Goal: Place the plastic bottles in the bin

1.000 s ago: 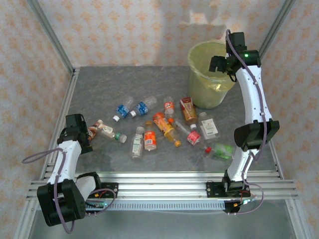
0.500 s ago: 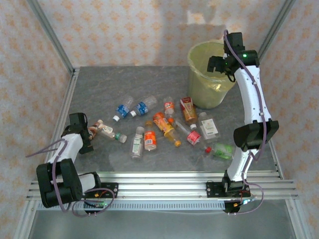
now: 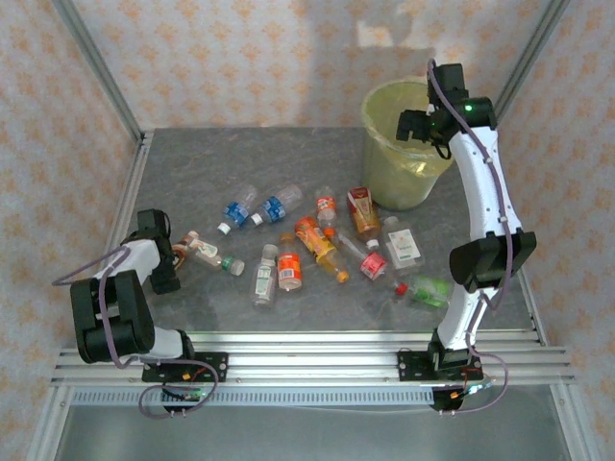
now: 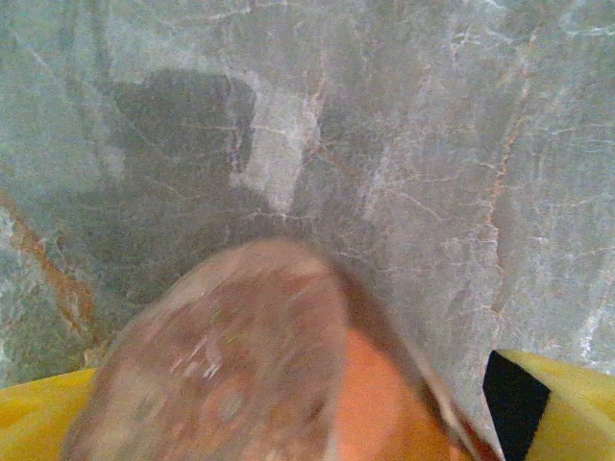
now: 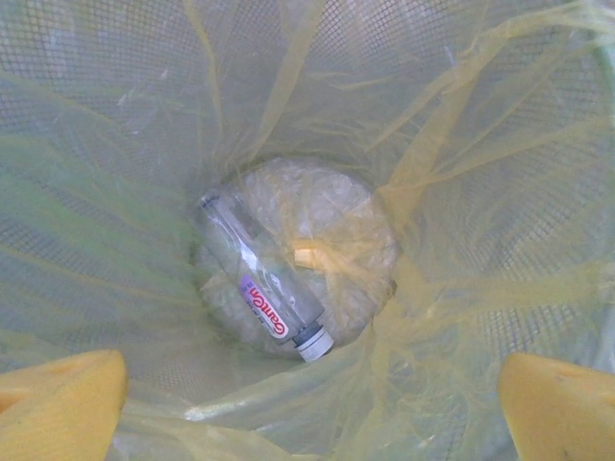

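Several plastic bottles lie across the middle of the grey table, among them a blue-labelled one, an orange one and a green one. My left gripper is low at the left edge, open. A brownish-orange bottle lies blurred between its yellow fingers, with a narrow gap at the right finger. My right gripper hangs open over the pale yellow-green bin. One clear bottle with a red and purple label lies on the bagged bottom, below the gripper.
A white-labelled bottle with a green cap lies just right of the left gripper. A metal frame post and the patterned walls close in the table at left, back and right. The rail runs along the near edge.
The left arm has moved its elbow forward, away from the near edge, with its gripper staying by the brownish bottle. The right gripper has shifted slightly left over the bin.
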Robot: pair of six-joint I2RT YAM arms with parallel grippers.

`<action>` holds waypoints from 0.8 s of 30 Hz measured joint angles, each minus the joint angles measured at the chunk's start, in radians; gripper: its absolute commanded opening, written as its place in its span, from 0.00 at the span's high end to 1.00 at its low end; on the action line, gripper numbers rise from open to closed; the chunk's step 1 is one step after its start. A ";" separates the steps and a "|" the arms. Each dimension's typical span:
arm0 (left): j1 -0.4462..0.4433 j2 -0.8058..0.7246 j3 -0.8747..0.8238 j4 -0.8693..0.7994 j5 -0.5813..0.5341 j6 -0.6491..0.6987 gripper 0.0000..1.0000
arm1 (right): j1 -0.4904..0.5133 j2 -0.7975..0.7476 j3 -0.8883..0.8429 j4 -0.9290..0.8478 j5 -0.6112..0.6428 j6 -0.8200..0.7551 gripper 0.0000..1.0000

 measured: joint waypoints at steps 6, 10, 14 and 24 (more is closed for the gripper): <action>0.005 0.037 0.033 -0.053 0.011 0.006 0.28 | 0.010 0.000 -0.011 0.006 0.000 0.000 0.01; 0.009 0.047 0.046 -0.069 0.017 0.006 0.33 | 0.018 0.000 -0.011 0.006 0.000 0.000 0.01; 0.015 0.051 0.053 -0.075 0.026 0.011 0.38 | 0.024 0.003 -0.011 0.007 0.000 0.000 0.01; 0.032 0.042 0.126 0.079 0.001 0.055 0.50 | 0.052 0.010 -0.011 0.006 0.000 -0.005 0.01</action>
